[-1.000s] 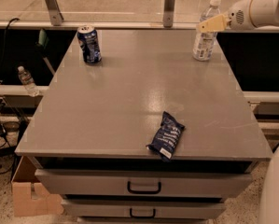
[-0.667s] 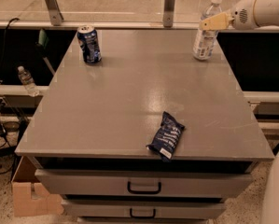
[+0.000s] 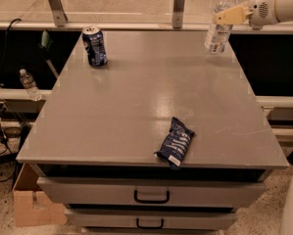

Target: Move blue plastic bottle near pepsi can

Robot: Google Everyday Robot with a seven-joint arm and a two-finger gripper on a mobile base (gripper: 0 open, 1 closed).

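The blue plastic bottle [image 3: 217, 35], clear with a white cap and a white-and-blue label, is at the far right corner of the grey table [image 3: 136, 102]. It is tilted a little, with its base just above the tabletop. My gripper [image 3: 228, 14] reaches in from the upper right and is shut on the bottle's upper part. The pepsi can [image 3: 94, 46], dark blue with a silver top, stands upright at the far left of the table, well apart from the bottle.
A flat dark blue snack bag [image 3: 175, 142] lies near the table's front edge. A small clear bottle [image 3: 29, 84] stands on a ledge left of the table. Drawers [image 3: 151, 196] are below the top, and a cardboard box [image 3: 33, 204] sits on the floor at the left.
The bottle has risen slightly off the table and shifted a little right with my gripper on it. The can and the bag have not moved.
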